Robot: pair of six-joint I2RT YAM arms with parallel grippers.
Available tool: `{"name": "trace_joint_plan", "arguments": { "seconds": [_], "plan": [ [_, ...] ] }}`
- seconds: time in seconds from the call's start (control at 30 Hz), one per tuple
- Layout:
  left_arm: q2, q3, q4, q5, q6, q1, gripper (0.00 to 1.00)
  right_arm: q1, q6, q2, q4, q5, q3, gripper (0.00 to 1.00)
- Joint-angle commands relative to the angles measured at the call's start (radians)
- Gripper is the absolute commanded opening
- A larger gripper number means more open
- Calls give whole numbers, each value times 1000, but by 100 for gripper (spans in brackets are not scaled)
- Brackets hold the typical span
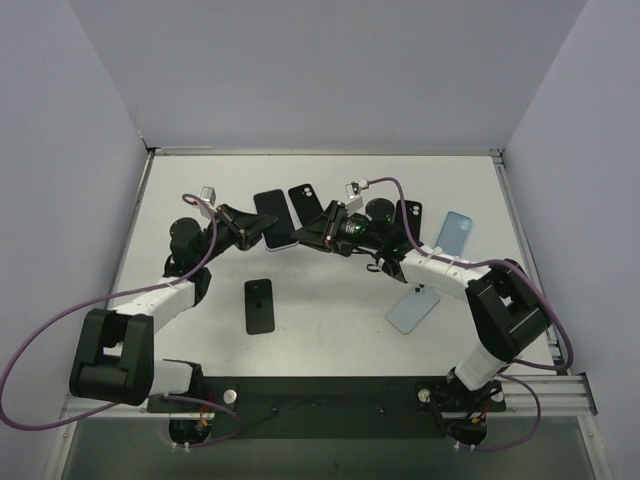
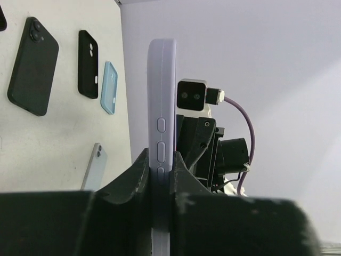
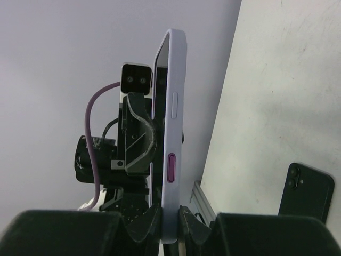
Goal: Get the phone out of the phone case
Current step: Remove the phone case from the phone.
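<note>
A phone (image 1: 270,212) with a dark screen sits in a lavender phone case (image 1: 284,243), held in the air above the middle of the table between both arms. My left gripper (image 1: 255,232) is shut on one long side of the case. My right gripper (image 1: 306,235) is shut on the opposite long side. In the left wrist view the phone case (image 2: 162,96) stands edge-on, its side buttons showing, pinched in the left gripper (image 2: 162,173). In the right wrist view the phone case (image 3: 173,106) rises edge-on out of the right gripper (image 3: 170,218), and a sliver of the phone's screen (image 3: 160,66) shows.
On the table lie a black phone (image 1: 259,305), a black case (image 1: 303,198), another black case (image 1: 411,215), a light blue case (image 1: 455,233) and a light blue phone (image 1: 413,308). Grey walls enclose the table (image 1: 330,330) on three sides.
</note>
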State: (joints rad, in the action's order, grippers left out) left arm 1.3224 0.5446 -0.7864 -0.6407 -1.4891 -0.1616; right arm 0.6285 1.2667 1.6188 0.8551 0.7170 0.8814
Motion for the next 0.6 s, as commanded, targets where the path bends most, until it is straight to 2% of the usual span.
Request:
{"name": "trace_joint_plan", "arguments": {
  "seconds": [0.0, 0.1, 0.13, 0.23, 0.3, 0.4, 0.57],
  "plan": [
    [12, 9, -140, -5, -11, 4, 0, -3, -29, -48, 42, 49, -2, 1],
    [11, -8, -175, 15, -34, 5, 0, -9, 34, -37, 120, 35, -16, 34],
    [6, -11, -178, 19, -36, 4, 0, -9, 52, -36, 145, 27, -24, 35],
    [-5, -26, -177, 53, -37, 4, 0, -9, 121, -17, 248, 21, -39, 31],
    [-15, -35, -183, 64, -42, 4, 0, -10, 166, 4, 300, 28, -41, 22],
    [-26, -37, -185, 73, -42, 4, 0, -9, 207, 27, 353, 33, -39, 17],
    [-45, -46, -185, 99, -37, 5, 0, -9, 226, 39, 383, 25, -50, 19]
  ]
}}
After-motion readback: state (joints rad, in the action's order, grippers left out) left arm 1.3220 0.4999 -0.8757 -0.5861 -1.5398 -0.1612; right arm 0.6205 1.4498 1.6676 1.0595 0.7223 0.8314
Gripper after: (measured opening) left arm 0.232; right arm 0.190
